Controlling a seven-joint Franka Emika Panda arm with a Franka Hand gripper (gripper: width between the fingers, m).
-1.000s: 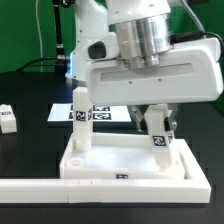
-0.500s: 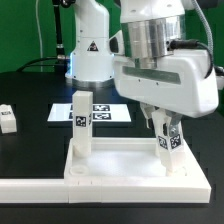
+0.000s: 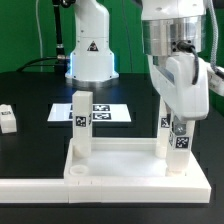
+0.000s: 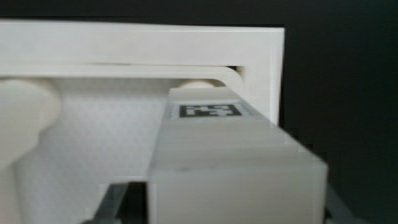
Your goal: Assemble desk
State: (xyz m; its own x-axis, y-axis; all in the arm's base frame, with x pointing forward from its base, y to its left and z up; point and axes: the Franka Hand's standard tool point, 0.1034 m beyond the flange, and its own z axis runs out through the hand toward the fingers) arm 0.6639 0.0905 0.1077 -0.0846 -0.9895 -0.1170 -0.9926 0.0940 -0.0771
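The white desk top (image 3: 120,160) lies rim-up at the front of the table. One tagged leg (image 3: 80,125) stands upright in its back corner on the exterior view's left. My gripper (image 3: 178,118) is shut on a second tagged leg (image 3: 181,142) and holds it upright at the front corner on the exterior view's right, with its lower end at the tray. In the wrist view this leg (image 4: 222,150) fills the middle between my dark fingers (image 4: 125,200), over the tray (image 4: 107,120). A third leg (image 3: 8,119) lies loose on the exterior view's left.
The marker board (image 3: 105,113) lies flat behind the desk top. A long white border bar (image 3: 30,186) runs along the table's front edge. The arm's base (image 3: 90,50) stands at the back. The table is black.
My gripper has turned about its upright axis with the leg in it. It and the leg have shifted a little toward the exterior view's right. The other leg and the tray have shifted a little toward the table's front edge.
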